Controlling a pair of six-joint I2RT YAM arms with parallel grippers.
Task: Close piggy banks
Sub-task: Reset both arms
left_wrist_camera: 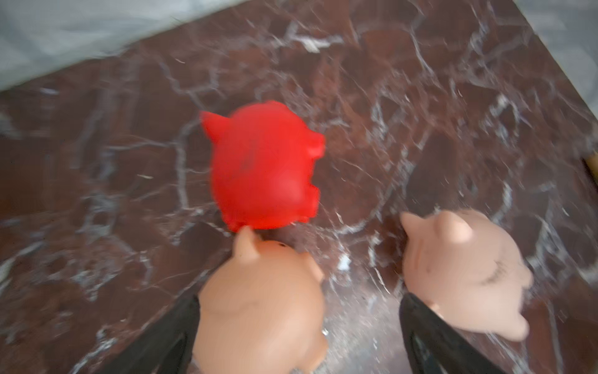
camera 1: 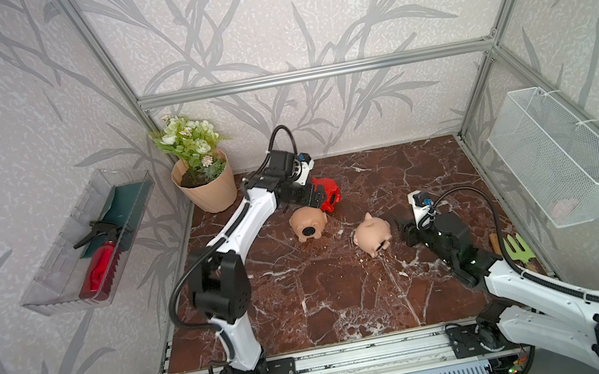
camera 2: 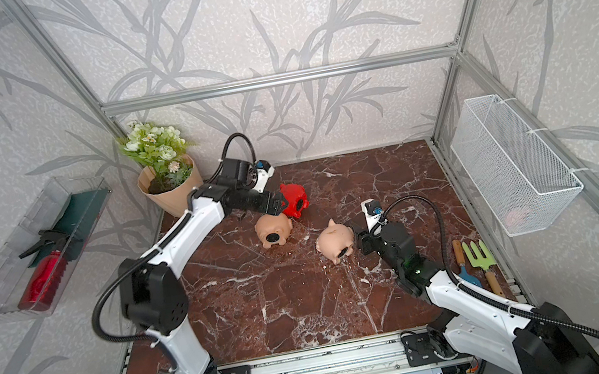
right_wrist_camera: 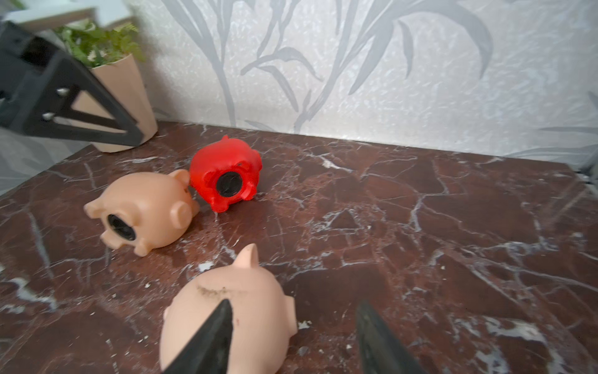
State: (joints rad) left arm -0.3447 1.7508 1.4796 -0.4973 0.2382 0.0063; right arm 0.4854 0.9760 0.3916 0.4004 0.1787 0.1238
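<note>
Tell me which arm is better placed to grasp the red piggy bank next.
Left. The left gripper hangs open right beside the red piggy bank at the back. The right gripper, also open, is beside the near peach piggy bank, farther from the red one.

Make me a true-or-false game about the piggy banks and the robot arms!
1. One red piggy bank and two peach piggy banks are on the table. True.
2. The red piggy bank stands on its feet. False: it lies tipped, belly hole facing sideways.
3. The right gripper grips a peach piggy bank. False: its jaws stand open, clamping nothing.
4. The flowerpot stands in a back corner of the table. True.
5. The red spray bottle lies on the table. False: it lies in the clear tray on the wall.
</note>
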